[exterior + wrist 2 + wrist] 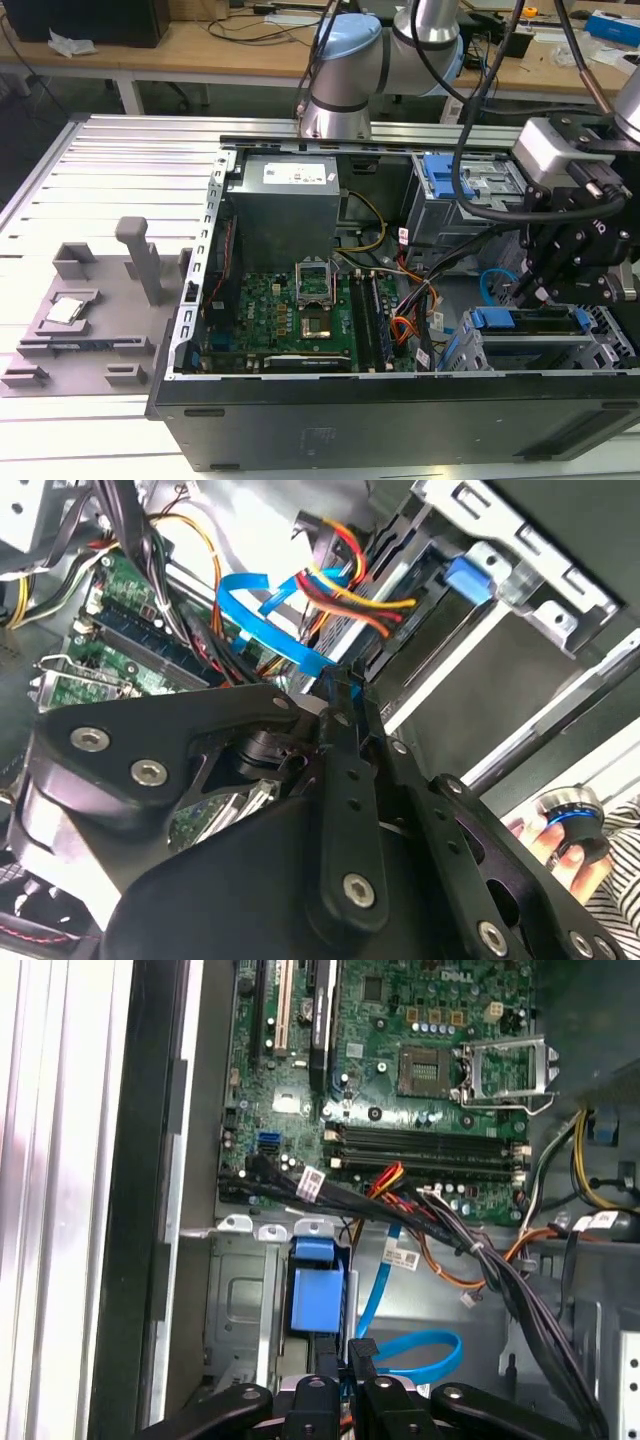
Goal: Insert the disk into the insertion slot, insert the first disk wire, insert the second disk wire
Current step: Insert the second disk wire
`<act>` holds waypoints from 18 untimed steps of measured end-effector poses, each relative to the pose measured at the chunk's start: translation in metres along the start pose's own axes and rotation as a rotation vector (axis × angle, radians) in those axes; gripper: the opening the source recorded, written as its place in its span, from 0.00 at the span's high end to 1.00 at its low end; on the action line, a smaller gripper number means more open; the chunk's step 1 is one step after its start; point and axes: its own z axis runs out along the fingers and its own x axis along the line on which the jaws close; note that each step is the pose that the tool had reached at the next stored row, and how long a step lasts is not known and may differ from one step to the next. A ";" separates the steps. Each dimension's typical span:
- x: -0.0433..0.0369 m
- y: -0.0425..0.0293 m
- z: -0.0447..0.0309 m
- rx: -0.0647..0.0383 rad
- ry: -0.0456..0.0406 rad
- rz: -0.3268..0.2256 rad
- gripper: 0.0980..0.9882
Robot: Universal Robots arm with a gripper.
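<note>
The disk [530,322], in its blue caddy [312,1298], lies inside the insertion slot [605,345] of the grey metal cage at the exterior view's right. My gripper [340,683] hangs just over the disk's rear edge, its black fingers [362,1355] shut on the end plug of the second disk wire [250,605], the blue cable that loops away toward the motherboard [420,1355]. The first disk wire [355,592], an orange, red and black bundle, runs to the disk's rear edge beside the fingertips; whether its plug is seated is hidden.
A taller cage with a blue latch [445,175] stands behind the gripper. Black cable bundles [480,1250] cross between the motherboard [300,315] and the cages. A person's hand [560,830] holding a small device is beside the case. A grey fixture [90,300] lies on the table.
</note>
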 end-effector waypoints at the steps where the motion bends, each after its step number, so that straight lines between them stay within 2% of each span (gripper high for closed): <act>1: 0.0003 -0.0024 0.0001 0.000 0.0000 0.002 0.93; 3: 0.0011 -0.0054 0.0003 -0.001 -0.0003 0.003 0.93; 10: 0.0057 -0.0069 0.0029 -0.001 -0.0009 0.006 0.93; 14: 0.0057 -0.0070 0.0032 0.000 -0.0182 0.005 0.93; 18: 0.0078 -0.0069 0.0039 0.000 -0.0193 0.005 0.93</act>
